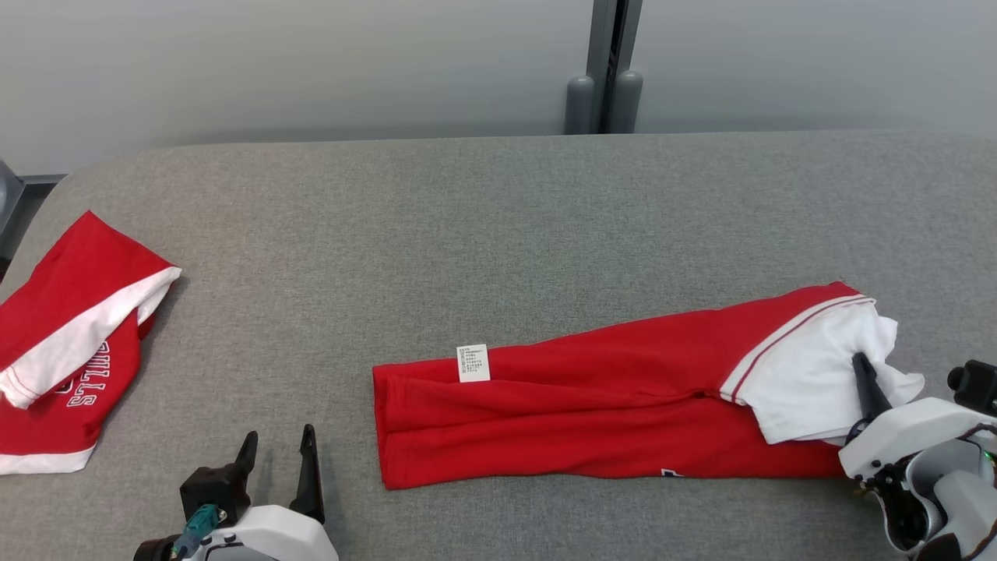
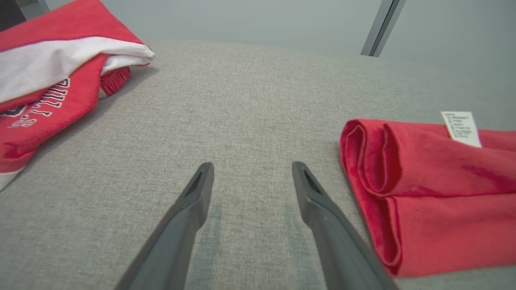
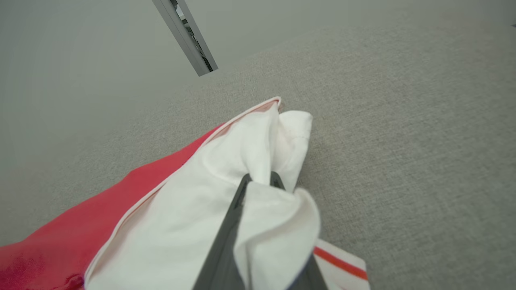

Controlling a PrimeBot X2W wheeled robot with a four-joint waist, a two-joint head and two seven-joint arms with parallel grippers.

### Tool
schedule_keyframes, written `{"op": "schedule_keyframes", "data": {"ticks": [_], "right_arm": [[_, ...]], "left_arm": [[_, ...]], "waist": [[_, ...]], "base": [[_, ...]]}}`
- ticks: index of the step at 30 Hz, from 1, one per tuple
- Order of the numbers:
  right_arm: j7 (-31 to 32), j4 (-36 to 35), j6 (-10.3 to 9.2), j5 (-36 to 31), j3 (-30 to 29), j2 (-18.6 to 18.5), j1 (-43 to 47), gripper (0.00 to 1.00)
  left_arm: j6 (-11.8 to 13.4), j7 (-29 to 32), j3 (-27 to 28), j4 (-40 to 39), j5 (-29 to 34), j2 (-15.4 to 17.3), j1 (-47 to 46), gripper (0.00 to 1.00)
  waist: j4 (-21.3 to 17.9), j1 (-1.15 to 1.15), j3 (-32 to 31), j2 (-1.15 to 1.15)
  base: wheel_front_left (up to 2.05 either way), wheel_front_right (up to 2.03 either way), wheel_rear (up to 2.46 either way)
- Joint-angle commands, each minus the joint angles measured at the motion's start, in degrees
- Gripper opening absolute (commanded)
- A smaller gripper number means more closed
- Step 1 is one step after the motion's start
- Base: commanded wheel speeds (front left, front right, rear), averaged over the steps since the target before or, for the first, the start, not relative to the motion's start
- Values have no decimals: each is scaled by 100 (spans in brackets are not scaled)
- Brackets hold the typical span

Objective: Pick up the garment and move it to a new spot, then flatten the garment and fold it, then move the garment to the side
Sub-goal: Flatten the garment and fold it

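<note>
Across the whole width runs a grey fabric-covered table (image 1: 498, 218), its far edge rounded at the left corner, with a plain pale wall (image 1: 311, 62) behind it. A dark upright post (image 1: 604, 70) stands against that wall. Far to the left of the post, at the table's edge, lies a second garment (image 1: 70, 351), red with a white band and white lettering, loosely folded. The garment (image 1: 592, 413), folded into a long red strip, lies nearer than the post. It starts left of the post and reaches well to the right of it. A small white care label (image 1: 473, 363) sits on its left end, left of the post. Its white end (image 1: 810, 382) is bunched far right of the post.

Left of the post, at the near edge, the left gripper (image 1: 280, 433) sits low over bare table, fingers pointing toward the wall and spread wide with nothing between them. It stands just beside the garment's left end, apart from it. Far right of the post, the right gripper (image 1: 859, 362) reaches in from the near right corner, angled toward the wall. Its fingers are pinched together on the gathered white cloth, which puckers around them.
</note>
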Motion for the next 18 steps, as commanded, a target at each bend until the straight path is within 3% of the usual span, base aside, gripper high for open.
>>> {"op": "schedule_keyframes", "data": {"ticks": [1,6,18], "right_arm": [[-42,-134,-10,-93,-34,-22,43,0],[-39,-747,-8,-132,55,179,244,0],[277,-2031,-7,358,1187,447,628,0]], "left_arm": [[-1,-9,-3,3,-34,27,-40,100],[-53,-9,-61,33,-79,26,16,100],[-50,-9,-376,69,-44,29,139,100]], "waist": [[-34,0,-26,0],[-96,0,-121,0],[154,0,-380,0]], "base": [[0,0,0],[0,0,0],[0,0,0]]}}
